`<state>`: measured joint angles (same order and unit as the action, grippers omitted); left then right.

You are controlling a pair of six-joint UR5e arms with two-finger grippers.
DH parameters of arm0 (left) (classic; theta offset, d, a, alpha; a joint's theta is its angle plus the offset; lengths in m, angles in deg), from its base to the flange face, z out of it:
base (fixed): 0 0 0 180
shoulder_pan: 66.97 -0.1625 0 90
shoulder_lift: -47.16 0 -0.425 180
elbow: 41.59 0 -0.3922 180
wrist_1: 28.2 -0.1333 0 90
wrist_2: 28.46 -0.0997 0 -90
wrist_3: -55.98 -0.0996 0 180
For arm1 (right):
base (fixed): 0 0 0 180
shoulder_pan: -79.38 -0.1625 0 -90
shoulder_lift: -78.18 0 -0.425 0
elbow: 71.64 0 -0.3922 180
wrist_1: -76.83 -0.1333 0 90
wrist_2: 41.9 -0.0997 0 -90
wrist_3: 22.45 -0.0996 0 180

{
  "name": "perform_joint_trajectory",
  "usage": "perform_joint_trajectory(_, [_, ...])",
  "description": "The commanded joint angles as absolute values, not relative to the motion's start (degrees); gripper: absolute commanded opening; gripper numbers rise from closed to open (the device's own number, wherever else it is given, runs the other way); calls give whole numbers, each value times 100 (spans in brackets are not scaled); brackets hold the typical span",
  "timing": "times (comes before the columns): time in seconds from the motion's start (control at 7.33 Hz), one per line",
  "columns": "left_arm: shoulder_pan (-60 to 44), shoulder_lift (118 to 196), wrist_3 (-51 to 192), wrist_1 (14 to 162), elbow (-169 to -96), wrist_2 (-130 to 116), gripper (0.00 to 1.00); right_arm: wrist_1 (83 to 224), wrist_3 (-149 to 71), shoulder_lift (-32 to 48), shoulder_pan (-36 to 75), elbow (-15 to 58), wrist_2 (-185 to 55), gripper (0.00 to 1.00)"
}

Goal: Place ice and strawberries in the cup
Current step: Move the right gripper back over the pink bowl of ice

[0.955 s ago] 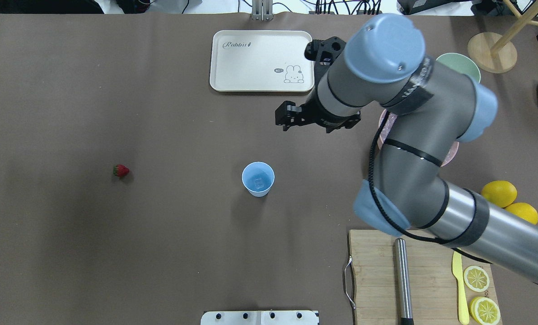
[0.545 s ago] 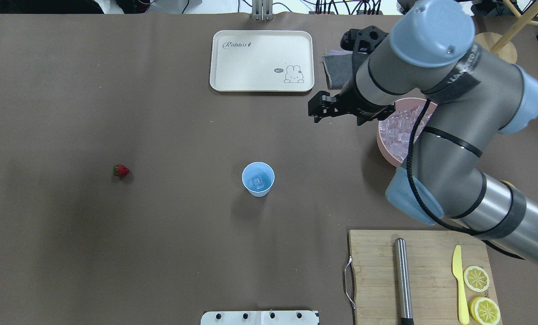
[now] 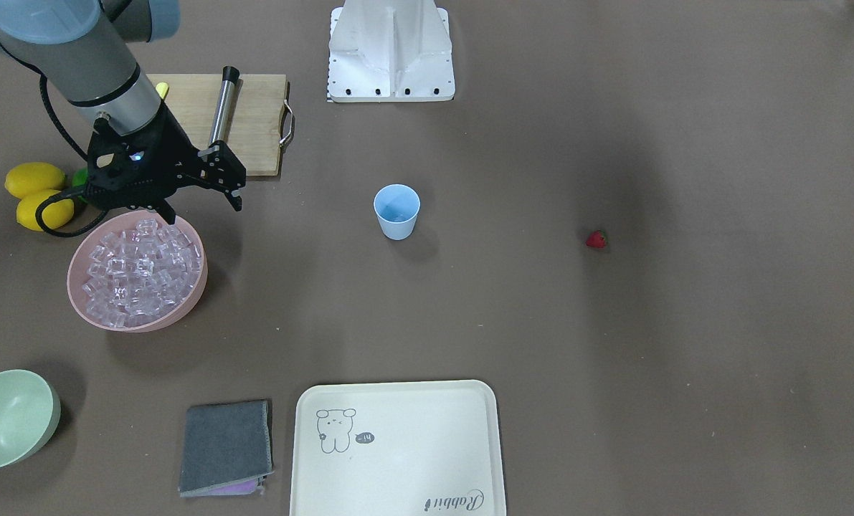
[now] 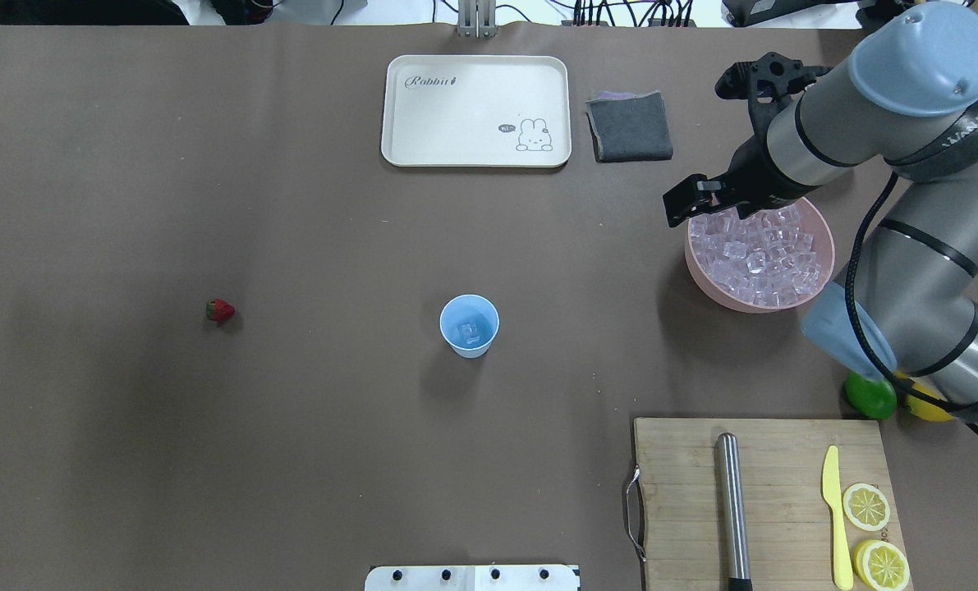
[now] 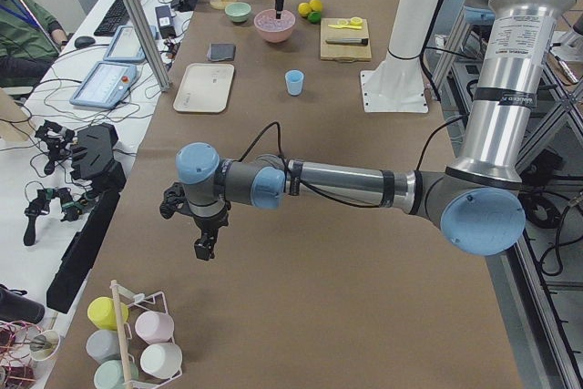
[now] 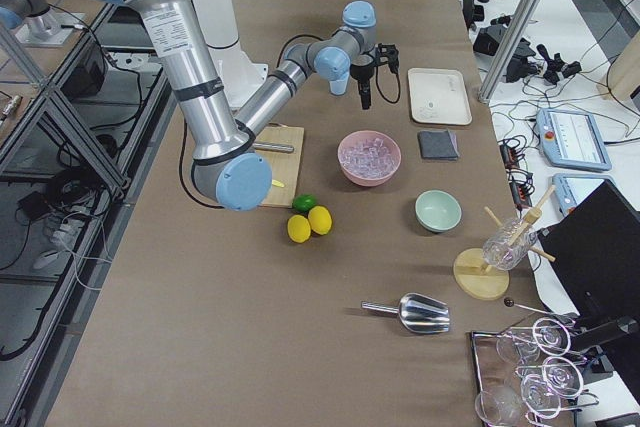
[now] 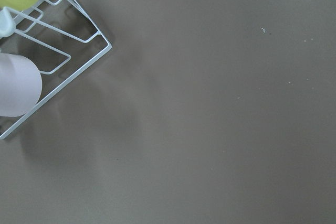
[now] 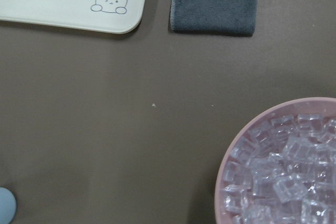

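Blue cup (image 4: 469, 325): one, holding one ice cube (image 4: 472, 332); one strawberry (image 4: 219, 309) apart.

Bright, even overhead light, soft shadows on the table (image 4: 291, 451), sharp focus throughout

A robotics lab, set up for trials with kitchen props. Two industrial arms (image 5: 319, 179) rise from a white bolted pedestal (image 3: 391, 50) at one long edge of a brown paper-covered worktop (image 5: 319, 316). Aluminium frame posts (image 5: 137, 20) stand along the opposite edge. Beyond them a side bench carries a keyboard (image 5: 117, 14), touchscreen pendants (image 6: 573, 139) and loose cables (image 4: 620, 12), with a seated operator (image 5: 23, 29). The props are few and staged: a cutting board (image 4: 686, 492), a bowl of ice (image 4: 764, 246), a cup rack (image 5: 137, 334) and a metal scoop (image 6: 415, 314).
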<state>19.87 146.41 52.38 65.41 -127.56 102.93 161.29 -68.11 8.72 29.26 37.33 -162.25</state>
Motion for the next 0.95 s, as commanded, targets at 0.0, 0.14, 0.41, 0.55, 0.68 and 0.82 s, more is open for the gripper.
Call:
perform_joint_trajectory(0.0, [1987, 14648, 5238, 6541, -12764, 10293, 98, 15831, -5801, 786, 2534, 3201, -16694, 98])
perform_joint_trajectory(0.14, [1987, 14657, 5247, 6541, -12781, 10293, 98, 15822, -5413, 751, 2385, 3025, -16967, 98])
perform_joint_trajectory(0.41, [1987, 14735, 5255, 6523, -12781, 10293, 98, 15124, -5172, 734, 2375, 2377, -16979, 98])
perform_joint_trajectory(0.55, [1987, 14788, 5256, 6514, -12755, 10285, 98, 14631, -5198, 707, 2374, 1998, -16987, 98])
perform_joint_trajectory(0.68, [1987, 14815, 5256, 6514, -12738, 10284, 98, 14487, -5311, 733, 2392, 1882, -16987, 98])
perform_joint_trajectory(0.82, [1987, 14815, 5256, 6514, -12746, 10293, 98, 14486, -5382, 742, 2418, 1880, -17022, 98])
